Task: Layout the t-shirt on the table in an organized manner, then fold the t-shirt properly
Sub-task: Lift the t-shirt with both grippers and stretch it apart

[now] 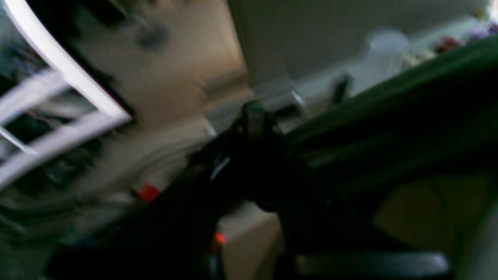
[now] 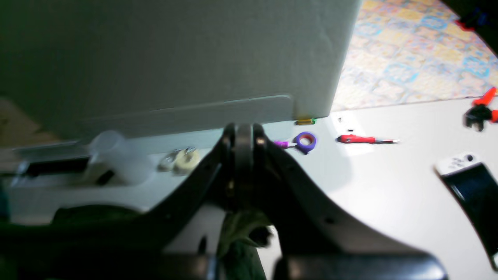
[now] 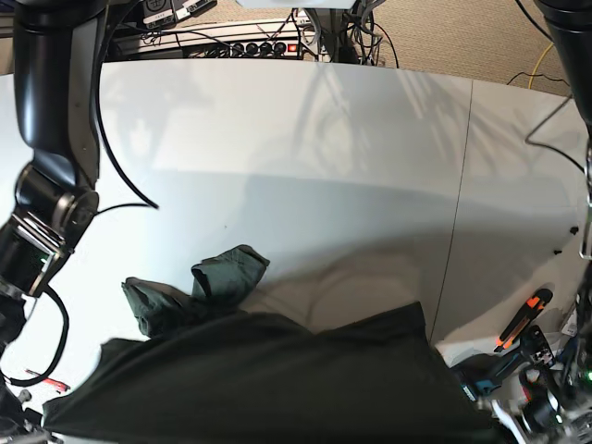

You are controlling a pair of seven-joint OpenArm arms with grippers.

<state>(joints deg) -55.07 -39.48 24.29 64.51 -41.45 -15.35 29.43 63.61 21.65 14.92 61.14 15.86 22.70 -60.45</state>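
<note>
Spreading across the near edge of the table (image 3: pixel 305 139), the t-shirt (image 3: pixel 268 379) hangs as a broad dark green sheet between the two arms, its lower part out of the base view, while a bunched sleeve or corner lies crumpled on the white top just beyond it at the left. On that left side of the base view works the right gripper (image 2: pixel 243 147), whose jaws are pressed fully together, and the wrist view shows a tuft of green cloth pinched low between them, so it appears to hold one edge of the shirt. Moving right, the cloth stretches taut toward the left gripper (image 1: pixel 255 116), also closed tight; its wrist view is heavily blurred, yet a green band runs straight off from the fingers, suggesting that it grips the opposite edge. Farther right, an orange-handled tool (image 3: pixel 523 319) and other small items sit near the table's corner. The likely trouble is the crumpled part: if the arms lay the shirt down as it hangs, that fold may stay trapped beneath. An uneven pull between the arms could slip cloth from a thin pinch, and a wide swing rightward might snag the tools.
</note>
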